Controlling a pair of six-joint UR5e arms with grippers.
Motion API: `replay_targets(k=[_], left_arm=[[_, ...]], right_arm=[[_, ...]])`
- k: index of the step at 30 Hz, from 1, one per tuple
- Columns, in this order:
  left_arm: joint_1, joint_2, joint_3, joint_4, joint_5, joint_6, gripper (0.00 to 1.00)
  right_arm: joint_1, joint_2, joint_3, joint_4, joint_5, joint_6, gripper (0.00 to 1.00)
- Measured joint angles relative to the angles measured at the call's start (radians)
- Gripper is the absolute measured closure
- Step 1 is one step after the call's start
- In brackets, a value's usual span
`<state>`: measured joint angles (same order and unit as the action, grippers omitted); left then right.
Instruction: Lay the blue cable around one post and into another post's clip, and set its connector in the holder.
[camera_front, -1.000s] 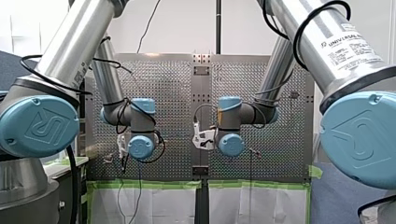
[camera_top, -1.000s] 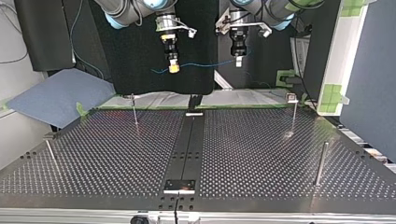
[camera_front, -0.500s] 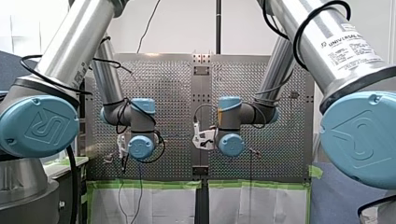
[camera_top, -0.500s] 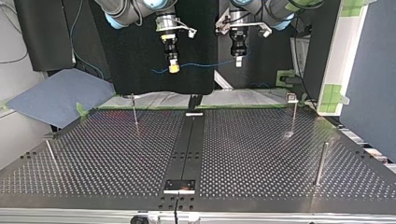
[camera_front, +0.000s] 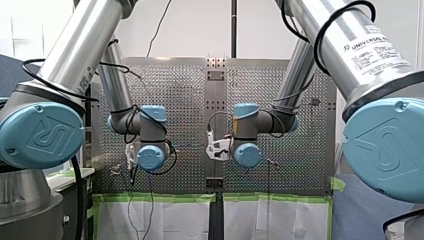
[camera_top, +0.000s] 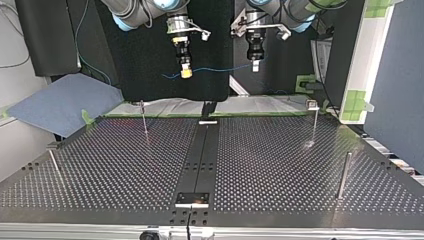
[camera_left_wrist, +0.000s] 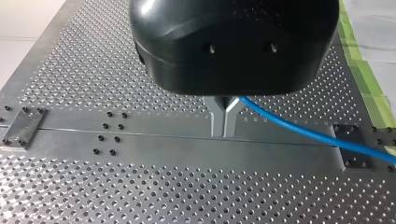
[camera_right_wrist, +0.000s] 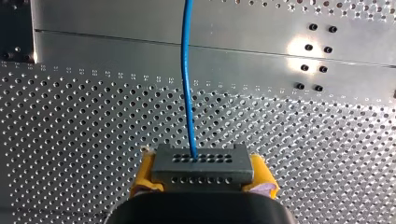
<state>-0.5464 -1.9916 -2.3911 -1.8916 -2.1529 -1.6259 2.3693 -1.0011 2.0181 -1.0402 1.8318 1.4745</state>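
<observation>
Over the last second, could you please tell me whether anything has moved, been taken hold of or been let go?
Nothing visibly changed. My right gripper is still shut on the connector and my left gripper is still shut on the blue cable. Both are held up above the table, in the same places as before.

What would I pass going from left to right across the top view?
Short metal post → first thin metal post → my right arm's gripper with yellow pads → my left arm's black gripper → second thin metal post → thick metal post. The thin blue cable stretches between both grippers, so I skip it.
</observation>
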Motion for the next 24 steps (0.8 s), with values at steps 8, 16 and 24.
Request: replay_targets(k=[8,16,24], left_arm=[[0.0,0.0,0.0,0.0,0.0,0.0,1.0],[-0.001,-0.001,0.001,0.001,0.0,0.0,1.0],[-0.001,-0.049,0.009,0.021,0.006,0.001,1.0]], right_arm=[[0.0,0.0,0.0,0.0,0.0,0.0,1.0],[0.0,0.001,0.0,0.0,0.0,-0.001,1.0],[0.001,0.005,0.003,0.004,0.005,-0.001,1.0]])
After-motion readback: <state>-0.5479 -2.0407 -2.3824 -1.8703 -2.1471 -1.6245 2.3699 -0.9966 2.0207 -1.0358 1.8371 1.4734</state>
